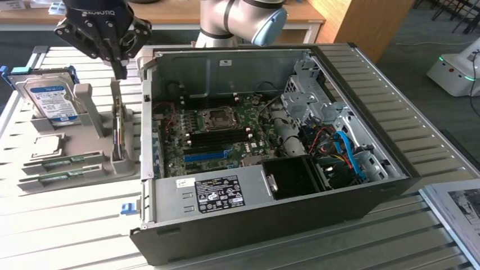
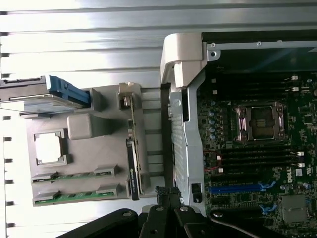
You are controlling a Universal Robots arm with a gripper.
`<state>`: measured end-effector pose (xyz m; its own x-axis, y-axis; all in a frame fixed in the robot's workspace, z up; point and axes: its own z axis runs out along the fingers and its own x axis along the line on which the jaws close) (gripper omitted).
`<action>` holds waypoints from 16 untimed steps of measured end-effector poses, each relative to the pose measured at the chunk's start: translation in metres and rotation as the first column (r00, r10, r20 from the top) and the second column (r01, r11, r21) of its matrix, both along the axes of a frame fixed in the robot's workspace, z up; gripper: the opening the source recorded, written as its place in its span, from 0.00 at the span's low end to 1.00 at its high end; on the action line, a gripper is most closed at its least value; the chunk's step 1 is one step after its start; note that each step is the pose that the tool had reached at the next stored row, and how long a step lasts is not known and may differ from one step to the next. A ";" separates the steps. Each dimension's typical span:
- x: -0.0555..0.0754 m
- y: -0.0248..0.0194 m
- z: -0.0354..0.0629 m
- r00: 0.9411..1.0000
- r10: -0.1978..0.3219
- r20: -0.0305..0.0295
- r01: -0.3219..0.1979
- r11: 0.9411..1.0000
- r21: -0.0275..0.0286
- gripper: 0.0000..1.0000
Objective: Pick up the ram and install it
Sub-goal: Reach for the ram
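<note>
Two slim green sticks stand on edge side by side in the front slots of the grey holder (image 1: 90, 169): one stick (image 1: 64, 163) (image 2: 74, 176) and another (image 1: 60, 178) (image 2: 74, 196). Both of them are ram. My gripper (image 1: 118, 71) (image 2: 168, 194) hangs shut and empty above the holder's back end, close to the open computer case's wall (image 1: 148, 112), well away from both sticks. Inside the case, the motherboard's dark memory slots (image 1: 217, 135) (image 2: 257, 156) lie beside the processor socket (image 1: 220, 117).
The holder also carries an upright hard drive (image 1: 51, 101), a square chip (image 1: 45, 145) and a card standing on edge (image 1: 118, 135). A blue slot (image 1: 204, 154) lies on the motherboard. A white machine (image 1: 457, 70) stands at the exterior view's right and printed sheets (image 1: 461, 209) lie near the table corner.
</note>
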<state>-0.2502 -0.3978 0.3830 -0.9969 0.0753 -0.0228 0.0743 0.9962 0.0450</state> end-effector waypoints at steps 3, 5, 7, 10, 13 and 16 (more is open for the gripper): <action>-0.004 0.0000 -0.0003 1.000 0.000 0.000 0.000 1.000 0.000 0.10; -0.007 0.0000 -0.0005 1.000 0.000 0.000 0.000 1.000 0.000 0.10; -0.010 0.0000 -0.0007 1.000 0.000 0.000 0.000 1.000 0.000 0.10; -0.014 0.0000 -0.0010 1.000 0.000 0.000 0.000 1.000 0.000 0.10; -0.019 0.0000 -0.0012 1.000 0.000 0.000 0.000 1.000 0.000 0.10; -0.023 0.0000 -0.0015 1.000 0.000 0.000 0.000 1.000 0.000 0.10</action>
